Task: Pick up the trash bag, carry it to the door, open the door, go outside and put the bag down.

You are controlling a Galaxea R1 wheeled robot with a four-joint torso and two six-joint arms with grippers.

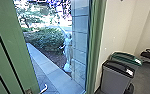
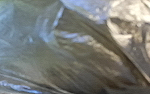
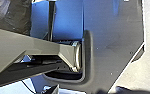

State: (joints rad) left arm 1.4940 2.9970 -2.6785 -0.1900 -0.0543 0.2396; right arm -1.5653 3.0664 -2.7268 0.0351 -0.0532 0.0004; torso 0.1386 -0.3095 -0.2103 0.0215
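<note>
Green metal, by the look of it, the door (image 1: 16,42) stands open on the left claw's side, its handle (image 1: 44,88) jutting near the gap. Past the gap, ahead of both claws, lie sunlit paving (image 1: 49,68) and a bush (image 1: 44,37). On the right claw's side are the door frame (image 1: 94,47) and two bins: a grey one (image 1: 116,78) with a black lid, and just behind it one with a green lid (image 1: 126,57).

Shiny dark plastic, which I take for the trash bag (image 2: 78,55), lies close up against the left claw's wrist; part of it is also near the right claw. How wide either claw is open, and whether the left one grips the bag, I cannot tell.

So, as I judge it, picking up, carrying to the door and opening it are done. Going outside seems unfinished, with the open gap still ahead of the claws, and the bag has yet to be put down out there.
</note>
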